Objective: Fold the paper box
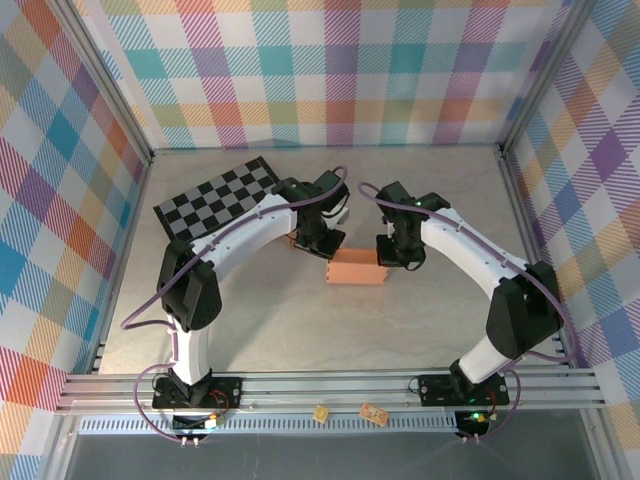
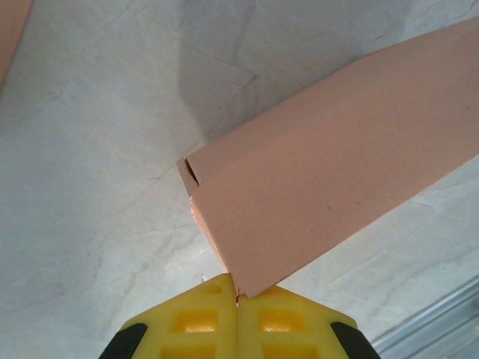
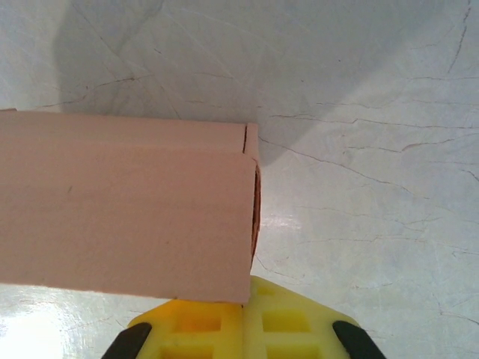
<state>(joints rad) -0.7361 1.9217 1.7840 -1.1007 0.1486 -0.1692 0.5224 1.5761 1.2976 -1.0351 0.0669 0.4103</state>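
- The left gripper (image 2: 236, 290), with yellow moulded fingers, is fully closed, its two pads pressed flat together with no gap between them.
- Its tips meet the lowest corner of the salmon-pink paper box (image 2: 329, 172). Whether any paper is pinched in the seam cannot be told.
- The right gripper (image 3: 245, 295), also yellow-fingered, is likewise closed tight, fingers side by side.
- The box's near end corner lies over the tip of one right finger (image 3: 202, 321), and the open end of the box, showing a dark slit, faces the bare table.
- From above, the single box (image 1: 357, 270) lies on the pale grey marbled tabletop (image 1: 300, 330) near its centre. The left gripper (image 1: 325, 246) is at one end and the right gripper (image 1: 393, 256) at the other.
- Count: one paper box, two white arms, two grippers.
- One black-and-grey chequered board (image 1: 215, 195) lies flat at the table's far left, well apart from the box.
- Two small tan objects (image 1: 348, 411) sit on the aluminium rail (image 1: 120, 388) between the arm bases.
- A sliver of the same salmon colour (image 2: 10, 34) edges the left wrist view's upper corner, too cropped to identify.
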